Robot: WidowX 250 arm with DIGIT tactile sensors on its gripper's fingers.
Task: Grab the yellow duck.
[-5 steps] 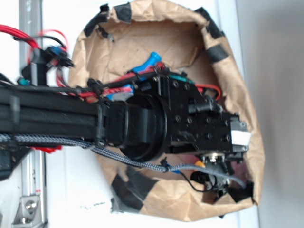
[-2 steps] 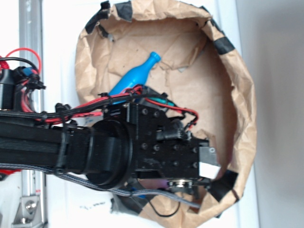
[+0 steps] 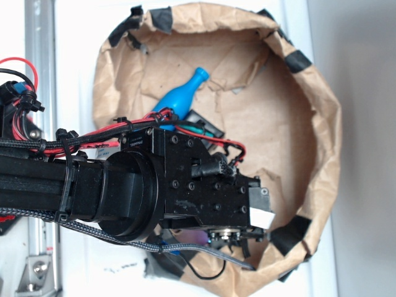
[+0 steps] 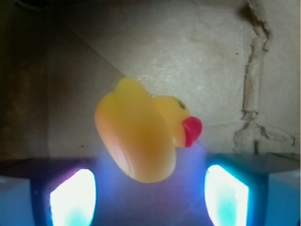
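1. Yellow duck (image 4: 143, 136): lies on the brown paper floor of the paper bin (image 3: 318, 124), straight ahead of my gripper (image 4: 150, 197) in the wrist view, centred between the two glowing pads (image 4: 73, 197). In the exterior view my arm hides it.
2. Axis: the duck's body runs left to right, beak to the right, so its length spans the gap between my pads, not along it.
3. Gripper state: pads stand apart, one each side of the duck, neither touching it.
4. Blue bottle (image 3: 179, 96): lies tilted farther back in the bin, well apart from my gripper.
5. Change: my arm has swung lower in the exterior view than a second ago, the bottle, then mostly covered, now shows all but its lower end.
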